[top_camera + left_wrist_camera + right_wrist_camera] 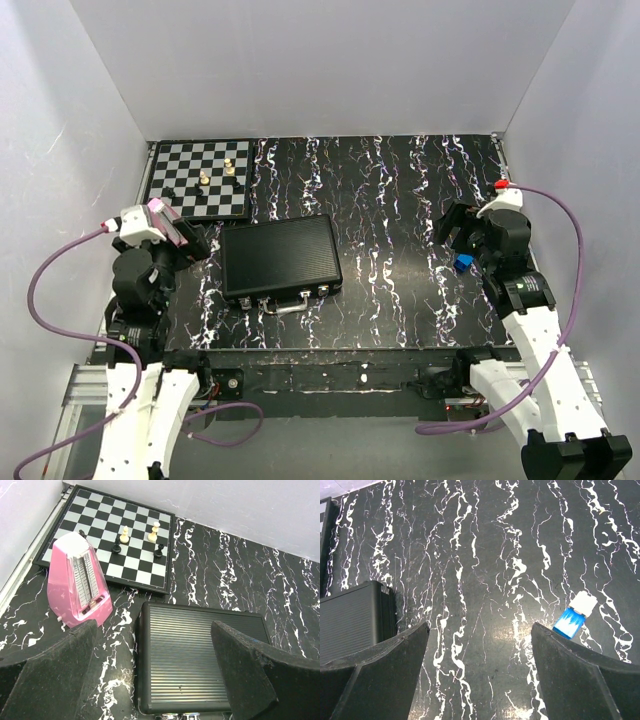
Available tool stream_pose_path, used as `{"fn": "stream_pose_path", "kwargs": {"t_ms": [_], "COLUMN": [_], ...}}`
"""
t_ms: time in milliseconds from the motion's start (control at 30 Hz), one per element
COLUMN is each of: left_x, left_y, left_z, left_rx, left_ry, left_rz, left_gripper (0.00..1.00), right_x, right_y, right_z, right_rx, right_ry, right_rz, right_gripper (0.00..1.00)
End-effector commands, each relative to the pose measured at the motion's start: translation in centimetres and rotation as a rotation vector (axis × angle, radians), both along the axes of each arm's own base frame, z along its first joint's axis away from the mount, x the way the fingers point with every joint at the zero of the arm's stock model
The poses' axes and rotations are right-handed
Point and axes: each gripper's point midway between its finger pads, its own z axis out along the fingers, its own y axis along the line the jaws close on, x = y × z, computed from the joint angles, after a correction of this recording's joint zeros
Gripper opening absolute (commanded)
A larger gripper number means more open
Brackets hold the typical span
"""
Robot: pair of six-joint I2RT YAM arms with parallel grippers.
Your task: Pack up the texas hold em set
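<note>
the briefcase (281, 259) lies shut near the chessboard (175, 200), left claw (154, 627) and right claw (480, 627) both gaping empty; best, i'd say, to press its front latches (322, 290) squarely while one claw steadies it.
</note>
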Motion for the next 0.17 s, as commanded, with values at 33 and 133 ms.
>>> {"fn": "stream_pose_path", "kwargs": {"t_ms": [33, 133], "left_x": [0.12, -0.02], "left_y": [0.21, 0.20], "left_z": [0.12, 0.54], "left_rx": [0.011, 0.006], "left_ry": [-0.018, -0.031], "left_rz": [0.006, 0.007], "left_gripper": [0.98, 0.98], "right_x": [0.60, 0.47], "right_y": [-0.41, -0.54], "right_z": [1.77, 1.95], "right_rx": [-0.011, -0.013], "right_ry": [-0.080, -0.090], "right_rz": [-0.014, -0.020], "right_gripper": [0.90, 0.90]}}
